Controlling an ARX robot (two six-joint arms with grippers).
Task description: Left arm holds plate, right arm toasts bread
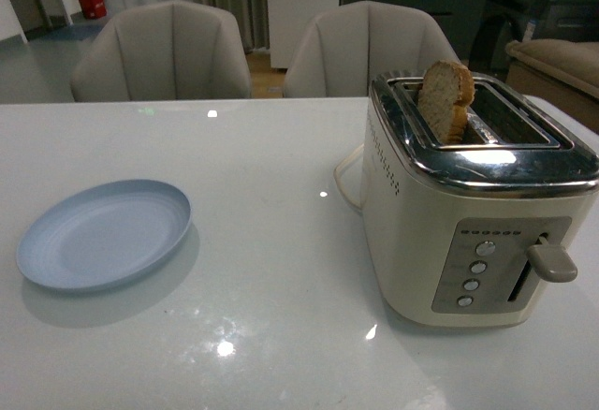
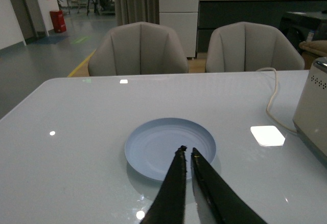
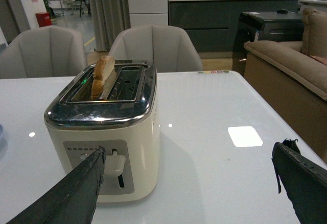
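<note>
The pale blue plate (image 1: 105, 233) lies empty on the white table, at the left. In the left wrist view my left gripper (image 2: 187, 151) is shut, its black tips over the near part of the plate (image 2: 162, 142), with nothing between them. The bread (image 1: 445, 99) stands upright in the left slot of the cream toaster (image 1: 468, 204), its rounded top sticking out. In the right wrist view my right gripper (image 3: 190, 151) is open wide in front of the toaster (image 3: 107, 132), one finger (image 3: 76, 188) near the lever (image 3: 116, 162). The bread (image 3: 102, 75) shows there too.
Two grey chairs (image 1: 167, 54) stand behind the table. The toaster's cord (image 2: 271, 96) runs across the tabletop. The toaster lever (image 1: 552, 260) juts out at its front right. A sofa (image 3: 291, 65) stands off the table's right side.
</note>
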